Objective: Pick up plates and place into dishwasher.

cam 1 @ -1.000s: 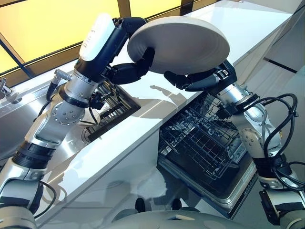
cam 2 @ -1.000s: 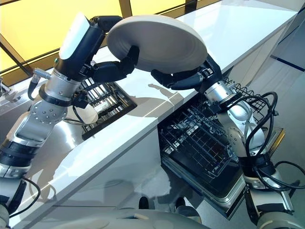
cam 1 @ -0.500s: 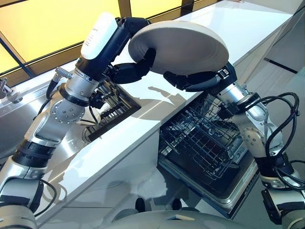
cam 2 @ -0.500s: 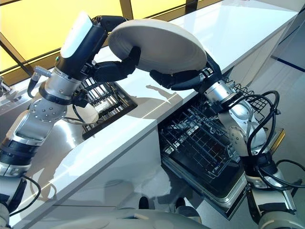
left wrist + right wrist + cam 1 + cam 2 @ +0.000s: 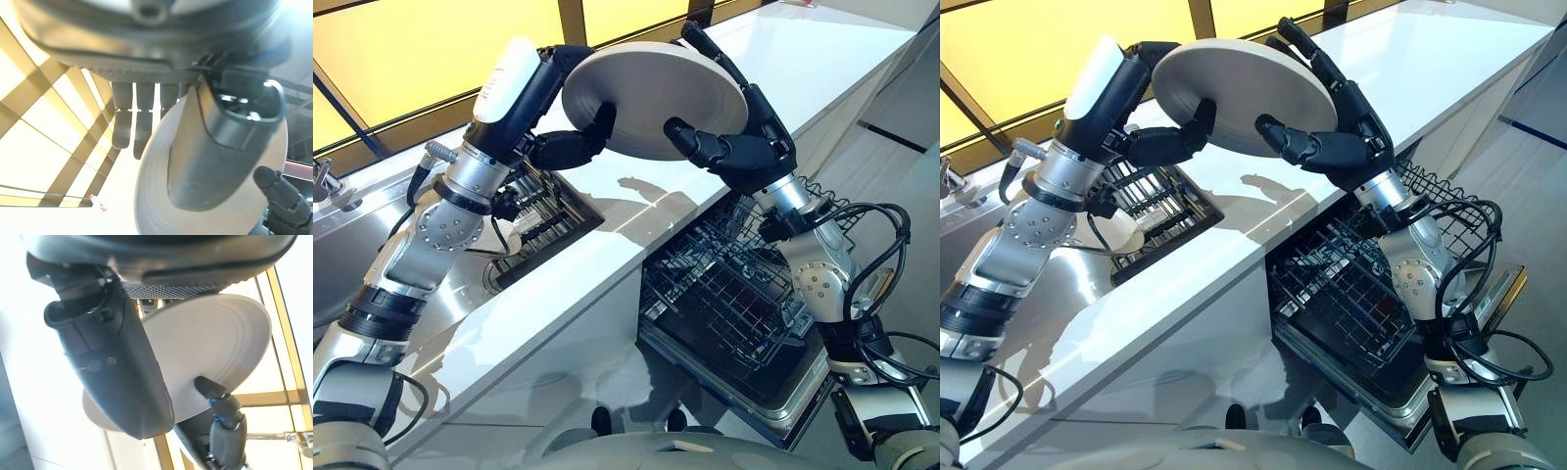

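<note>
A round off-white plate (image 5: 651,98) hangs tilted in the air above the white countertop (image 5: 607,259), held between both hands. My left hand (image 5: 570,149) is shut on its left rim, thumb on the underside and fingers over the top; the left wrist view shows the thumb (image 5: 210,161) pressed on the plate (image 5: 156,205). My right hand (image 5: 744,152) is open around the right rim, thumb on the plate's face and fingers reaching behind the far edge. In the right wrist view the thumb (image 5: 117,367) lies across the plate (image 5: 215,342).
The dishwasher stands open below the counter's front edge, its dark wire rack (image 5: 724,294) pulled out under my right arm. A black dish rack (image 5: 548,211) with another plate sits in the sink at left. Yellow-lit windows run behind the counter.
My right hand has turned up from under the plate, and its fingers now reach behind the far rim. The plate has tipped more upright and shifted slightly left.
</note>
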You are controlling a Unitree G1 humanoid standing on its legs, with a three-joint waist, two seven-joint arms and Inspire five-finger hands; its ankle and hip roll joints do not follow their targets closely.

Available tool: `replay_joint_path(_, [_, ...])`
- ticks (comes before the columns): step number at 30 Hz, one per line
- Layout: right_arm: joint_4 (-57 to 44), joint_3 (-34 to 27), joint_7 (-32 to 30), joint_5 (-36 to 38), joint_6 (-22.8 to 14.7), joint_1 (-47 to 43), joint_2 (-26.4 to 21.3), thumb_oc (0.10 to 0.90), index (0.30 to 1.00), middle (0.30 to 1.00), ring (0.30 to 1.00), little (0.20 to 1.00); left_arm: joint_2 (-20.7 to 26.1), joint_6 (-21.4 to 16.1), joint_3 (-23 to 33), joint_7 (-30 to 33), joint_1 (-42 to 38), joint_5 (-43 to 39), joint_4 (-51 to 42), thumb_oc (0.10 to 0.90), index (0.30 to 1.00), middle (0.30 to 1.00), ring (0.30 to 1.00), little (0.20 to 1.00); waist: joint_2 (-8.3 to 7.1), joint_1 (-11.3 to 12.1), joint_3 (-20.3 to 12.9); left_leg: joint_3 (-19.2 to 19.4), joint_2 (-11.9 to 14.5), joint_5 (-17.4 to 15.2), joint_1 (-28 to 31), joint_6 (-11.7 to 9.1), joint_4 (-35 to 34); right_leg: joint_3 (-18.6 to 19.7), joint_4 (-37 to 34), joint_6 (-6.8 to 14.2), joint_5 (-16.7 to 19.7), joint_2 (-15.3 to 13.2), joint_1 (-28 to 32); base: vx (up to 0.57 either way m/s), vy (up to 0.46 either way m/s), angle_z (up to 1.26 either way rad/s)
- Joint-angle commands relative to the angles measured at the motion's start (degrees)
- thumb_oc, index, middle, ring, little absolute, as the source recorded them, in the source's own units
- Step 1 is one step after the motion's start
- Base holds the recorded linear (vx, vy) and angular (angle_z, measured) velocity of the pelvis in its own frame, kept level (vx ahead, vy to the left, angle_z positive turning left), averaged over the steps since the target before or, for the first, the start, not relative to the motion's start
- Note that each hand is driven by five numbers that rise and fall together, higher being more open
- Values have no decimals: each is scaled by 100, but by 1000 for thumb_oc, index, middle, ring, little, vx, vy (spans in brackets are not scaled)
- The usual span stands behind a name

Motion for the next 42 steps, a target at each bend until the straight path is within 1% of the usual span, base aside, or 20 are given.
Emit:
replay_joint_path(1, [-422,-344,327,517,-416,-656,282,800,900,900,900,900,96,-70,485,471,-426,-437,598,100,300,300,300,200,-66,38,-566,117,-274,-805,260,57,12,-344,124,24,-547,366,239,0,0,0])
replay_joint_path(5, [-364,-325,313,210,-238,-608,229,800,900,900,900,900,97,-171,482,500,-427,-360,583,100,300,300,300,200,-70,11,-566,99,-274,-799,259,58,12,-294,136,13,-551,380,228,0,0,0])
replay_joint_path(7, [-284,-293,362,40,-85,-589,139,800,900,900,900,900,110,-212,454,523,-473,-300,527,100,300,300,300,200,-72,-3,-570,80,-271,-796,252,53,12,-269,140,10,-558,385,222,0,0,0])
replay_joint_path(9, [-171,-230,424,-83,-19,-590,5,800,900,900,900,900,146,-241,412,521,-563,-250,452,100,300,300,300,200,-77,-17,-569,68,-265,-794,245,46,12,-260,138,6,-563,390,222,0,0,0])
replay_joint_path(12, [-115,-194,457,-101,-52,-592,-69,800,900,900,900,900,160,-248,362,511,-636,-217,377,100,300,300,300,200,-85,-24,-564,51,-265,-792,241,35,12,-256,123,2,-558,396,231,0,0,0])
replay_joint_path(15, [-81,-147,436,-96,-97,-627,-77,800,900,900,900,900,156,-332,302,525,-682,-160,330,100,300,300,300,200,-91,-19,-554,34,-269,-792,238,32,12,-260,107,0,-554,397,242,-3,1,2])
replay_joint_path(19, [-98,-106,369,-168,-16,-712,-52,800,900,900,900,900,137,-354,258,463,-775,-141,196,100,300,300,300,200,-85,-22,-542,14,-275,-793,233,30,12,-255,100,0,-551,398,243,0,0,0])
replay_joint_path(29, [-200,-44,304,-80,-39,-770,10,800,900,900,900,900,77,-245,177,298,-836,-221,2,100,300,300,300,200,-80,-19,-532,17,-281,-788,228,41,12,-254,99,14,-536,381,235,0,0,0])
replay_joint_path(30, [-207,-43,302,-78,-33,-771,16,704,818,818,818,804,77,-241,172,298,-836,-225,-1,100,300,300,300,200,-79,-19,-531,18,-281,-788,228,41,12,-254,99,15,-536,381,234,0,0,0])
replay_joint_path(31, [-221,-43,308,-70,-3,-769,38,240,420,420,420,340,68,-239,167,286,-834,-232,-6,100,300,300,300,200,-81,-18,-531,19,-281,-787,229,43,12,-251,99,16,-532,380,234,0,0,0])
replay_joint_path(32, [-226,-50,332,-75,33,-753,47,100,300,300,300,200,68,-270,170,268,-819,-251,-13,100,300,300,300,200,-81,-17,-530,17,-284,-784,228,46,12,-243,99,18,-529,381,230,0,0,0])
replay_joint_path(36, [-195,-6,395,-96,90,-754,65,100,300,300,300,200,32,-343,132,220,-838,-297,-24,100,300,300,300,200,-80,-19,-533,17,-287,-786,228,50,12,-235,102,16,-531,380,225,0,0,0])
replay_joint_path(42, [-198,98,359,-171,108,-764,125,100,300,300,300,200,-66,-305,-24,18,-917,-322,-143,100,300,300,300,200,-83,-26,-516,10,-295,-792,239,63,12,-219,107,11,-535,379,229,0,0,0])
